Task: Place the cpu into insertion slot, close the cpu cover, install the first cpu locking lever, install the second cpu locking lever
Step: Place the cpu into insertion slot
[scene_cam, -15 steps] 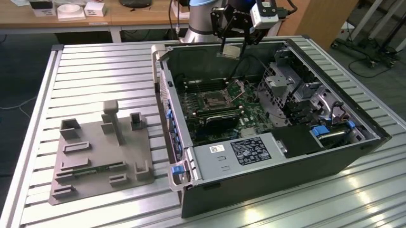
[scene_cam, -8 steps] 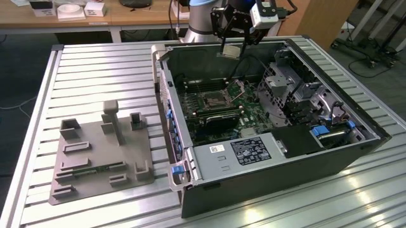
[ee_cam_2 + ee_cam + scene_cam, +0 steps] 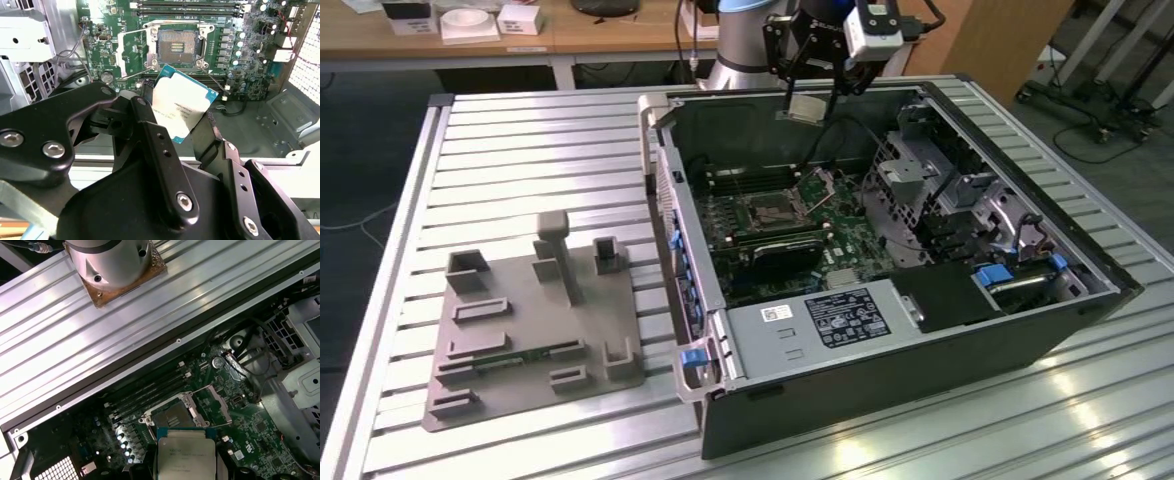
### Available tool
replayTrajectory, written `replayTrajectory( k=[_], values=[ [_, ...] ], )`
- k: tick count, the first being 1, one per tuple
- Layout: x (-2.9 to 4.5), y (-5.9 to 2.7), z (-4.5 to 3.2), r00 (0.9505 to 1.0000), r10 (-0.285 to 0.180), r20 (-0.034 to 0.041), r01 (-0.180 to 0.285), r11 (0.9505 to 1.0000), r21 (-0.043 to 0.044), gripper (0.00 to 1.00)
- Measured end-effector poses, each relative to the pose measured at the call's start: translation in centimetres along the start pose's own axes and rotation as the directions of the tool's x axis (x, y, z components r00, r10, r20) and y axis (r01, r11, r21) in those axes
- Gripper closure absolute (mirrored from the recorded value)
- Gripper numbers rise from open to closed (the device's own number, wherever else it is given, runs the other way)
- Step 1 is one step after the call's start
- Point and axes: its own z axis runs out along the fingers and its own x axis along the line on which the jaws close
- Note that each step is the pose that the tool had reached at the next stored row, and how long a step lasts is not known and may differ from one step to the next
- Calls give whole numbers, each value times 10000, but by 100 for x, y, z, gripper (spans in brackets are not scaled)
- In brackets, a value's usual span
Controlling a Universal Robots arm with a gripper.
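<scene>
Ribbed metal surface (image 3: 520,130) carries the open computer case (image 3: 894,375). I see the claw (image 3: 809,92) above the far wall of the case. It is closed on the cpu (image 3: 184,100), and its 2 fingers (image 3: 150,125) press on 2 opposite edges, so the chip hangs a little tilted. The insertion slot (image 3: 177,47) lies well apart from the chip, deeper in the case on the green board. From the claw it is slightly toward the exterior view's left. The cpu cover (image 3: 134,52) is folded open just beside the slot, so I judge the socket is free to receive.
</scene>
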Motion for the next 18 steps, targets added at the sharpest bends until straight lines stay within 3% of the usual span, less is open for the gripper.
replayTrajectory(
  k=[18],
  values=[
    [0,-1,6,9981,620,55,-620,9981,-13,46]
  ],
)
